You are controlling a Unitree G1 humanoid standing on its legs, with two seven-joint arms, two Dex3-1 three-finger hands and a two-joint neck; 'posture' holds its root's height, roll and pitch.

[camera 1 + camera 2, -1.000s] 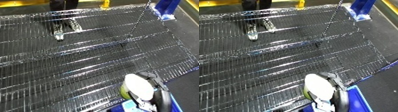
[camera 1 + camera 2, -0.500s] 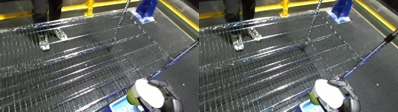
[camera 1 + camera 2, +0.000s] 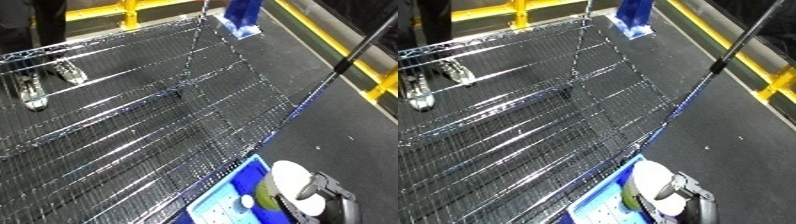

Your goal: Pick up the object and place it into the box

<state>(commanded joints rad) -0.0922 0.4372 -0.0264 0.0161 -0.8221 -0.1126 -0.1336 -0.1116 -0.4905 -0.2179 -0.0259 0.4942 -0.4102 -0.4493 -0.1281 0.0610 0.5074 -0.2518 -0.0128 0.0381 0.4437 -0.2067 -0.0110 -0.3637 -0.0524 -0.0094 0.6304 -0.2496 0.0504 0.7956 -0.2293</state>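
The right hand (image 3: 324,192) has its fingers curled around a white-and-green object (image 3: 286,187) and holds it over the blue bin (image 3: 222,200), beside the wire surface (image 3: 133,130). This looks like the placing step; next, lower it and release inside the bin.

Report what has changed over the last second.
The view has swung right, so the blue bin now shows beneath the right hand. The hand still grips the white and green object, now above the bin. The wire shelf itself looks unmoved.
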